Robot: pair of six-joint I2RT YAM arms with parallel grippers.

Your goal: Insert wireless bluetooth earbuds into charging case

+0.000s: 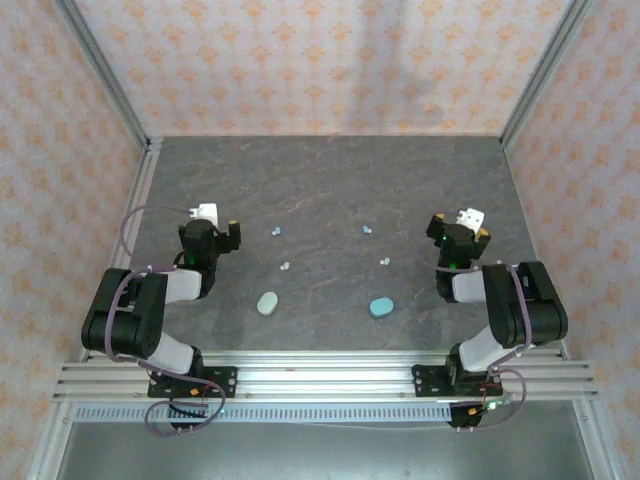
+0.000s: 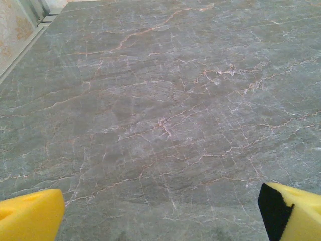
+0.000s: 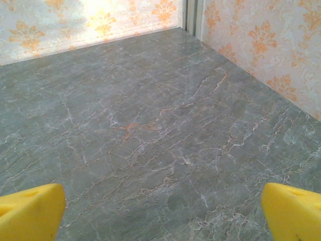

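Four tiny pale earbuds lie on the grey marbled table in the top view: one at the left (image 1: 277,231), one below it (image 1: 285,267), one at the centre right (image 1: 368,229) and one further right (image 1: 385,262). Nearer the arms sit two oval cases, a pale green one (image 1: 267,303) and a teal one (image 1: 381,306). My left gripper (image 1: 207,222) rests at the table's left, well left of the buds, and it is open (image 2: 160,211) over bare table. My right gripper (image 1: 464,225) rests at the right side, also open (image 3: 160,211) with nothing between its yellow fingers (image 3: 30,208).
Patterned walls with metal frame posts (image 1: 140,140) enclose the table on three sides. An aluminium rail (image 1: 320,375) runs along the near edge, where both arm bases are bolted.
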